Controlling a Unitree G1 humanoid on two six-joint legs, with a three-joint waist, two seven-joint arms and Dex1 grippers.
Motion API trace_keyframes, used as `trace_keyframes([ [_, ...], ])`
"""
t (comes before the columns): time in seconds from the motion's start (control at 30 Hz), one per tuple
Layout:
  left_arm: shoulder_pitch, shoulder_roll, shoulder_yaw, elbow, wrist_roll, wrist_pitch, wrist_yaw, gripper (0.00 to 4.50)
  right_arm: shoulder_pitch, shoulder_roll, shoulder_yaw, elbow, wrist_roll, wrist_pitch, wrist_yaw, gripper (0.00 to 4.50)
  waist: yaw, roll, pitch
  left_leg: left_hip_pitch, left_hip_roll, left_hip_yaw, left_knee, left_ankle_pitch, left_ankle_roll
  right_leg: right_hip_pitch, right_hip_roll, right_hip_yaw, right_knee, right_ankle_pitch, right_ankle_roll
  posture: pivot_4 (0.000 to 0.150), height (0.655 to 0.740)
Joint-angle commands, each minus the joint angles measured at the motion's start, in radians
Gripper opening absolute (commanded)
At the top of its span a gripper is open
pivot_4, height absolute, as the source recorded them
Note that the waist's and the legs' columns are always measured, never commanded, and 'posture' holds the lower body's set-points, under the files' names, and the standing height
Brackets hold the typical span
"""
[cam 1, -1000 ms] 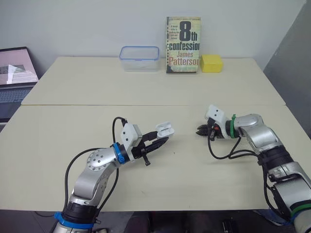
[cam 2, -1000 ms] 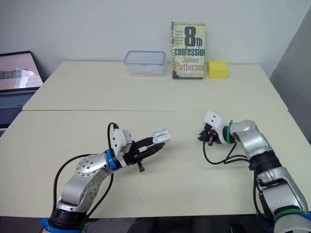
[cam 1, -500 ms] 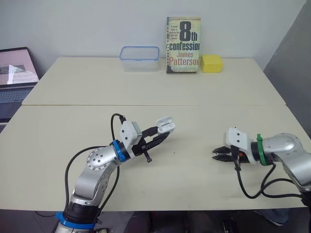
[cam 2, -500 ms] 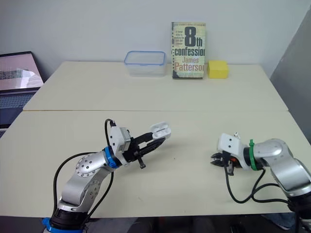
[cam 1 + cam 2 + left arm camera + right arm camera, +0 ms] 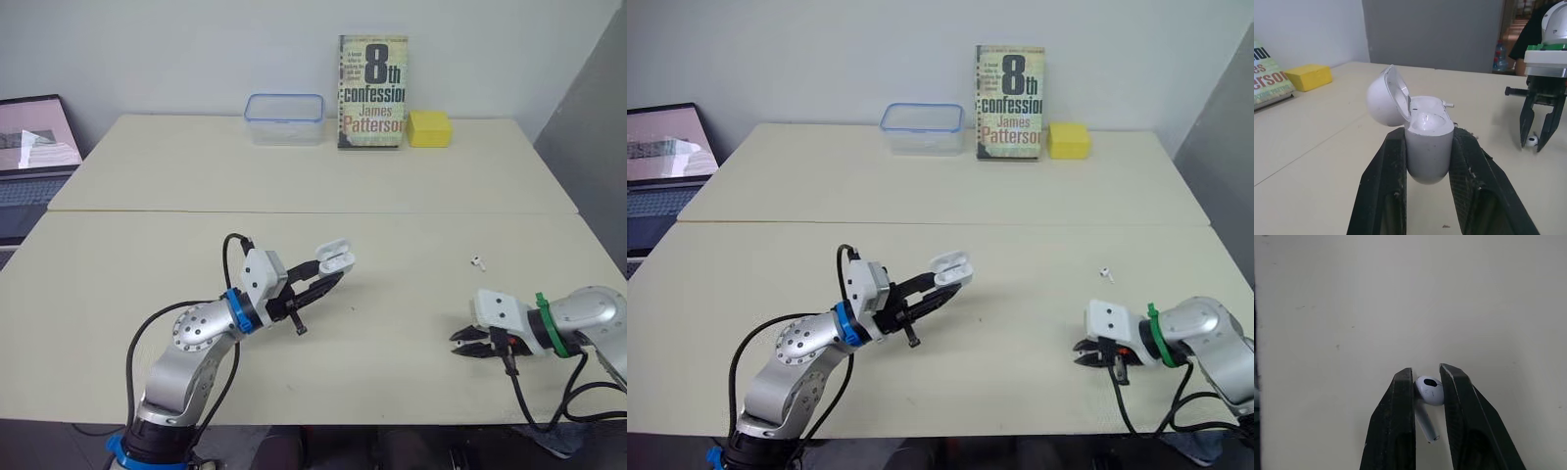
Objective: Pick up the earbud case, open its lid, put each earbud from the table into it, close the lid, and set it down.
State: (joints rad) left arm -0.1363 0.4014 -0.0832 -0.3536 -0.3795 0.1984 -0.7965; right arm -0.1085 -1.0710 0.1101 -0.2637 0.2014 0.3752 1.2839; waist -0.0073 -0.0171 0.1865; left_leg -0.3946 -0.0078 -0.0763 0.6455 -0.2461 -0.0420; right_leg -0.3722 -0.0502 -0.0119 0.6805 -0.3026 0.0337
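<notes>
Case [image 5: 1428, 147] lifted, lid open, clamped in left end effector [image 5: 326, 278]. Right end effector [image 5: 1427, 375] pinches one earbud [image 5: 1430, 389]; second earbud [image 5: 478, 261] waits right of case.

Bare tabletop [image 5: 402, 313] lies between left hand [image 5: 333, 273] and right hand [image 5: 458, 341], an earbud [image 5: 478, 261] nearby.

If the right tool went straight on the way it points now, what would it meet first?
Probably the table: beyond the right tool, shut on an earbud, lies just bare tabletop.
</notes>
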Motion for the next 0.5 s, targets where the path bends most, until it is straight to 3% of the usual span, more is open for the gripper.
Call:
trace_keyframes([
  [0.03,0.004,0.008,0.005,-0.043,-0.015,-0.001,0.004,0.8,0.026,-0.039,-0.061,0.018,0.012,-0.06,0.026,0.41,0.002,0.0,0.0,0.0,0.0,0.0,0.0,0.0,0.0,0.0,0.0,0.0,0.0,0.0,0.0,0.15,0.74],
  [0.33,0.018,0.005,-0.003,-0.043,-0.011,-0.006,0.0,0.8,0.026,-0.063,-0.046,0.109,-0.027,-0.144,0.044,0.41,0.003,0.0,0.0,0.001,0.0,0.001,0.0,0.0,0.0,0.0,0.0,0.0,0.0,0.0,0.0,0.15,0.74],
  [0.5,0.039,0.002,-0.01,-0.056,-0.009,-0.01,0.004,0.8,0.02,-0.063,-0.052,0.104,-0.034,-0.157,0.039,2.13,0.003,0.0,0.0,0.001,0.0,0.001,0.0,0.0,0.0,0.0,0.0,0.0,0.0,0.0,0.0,0.15,0.74],
])
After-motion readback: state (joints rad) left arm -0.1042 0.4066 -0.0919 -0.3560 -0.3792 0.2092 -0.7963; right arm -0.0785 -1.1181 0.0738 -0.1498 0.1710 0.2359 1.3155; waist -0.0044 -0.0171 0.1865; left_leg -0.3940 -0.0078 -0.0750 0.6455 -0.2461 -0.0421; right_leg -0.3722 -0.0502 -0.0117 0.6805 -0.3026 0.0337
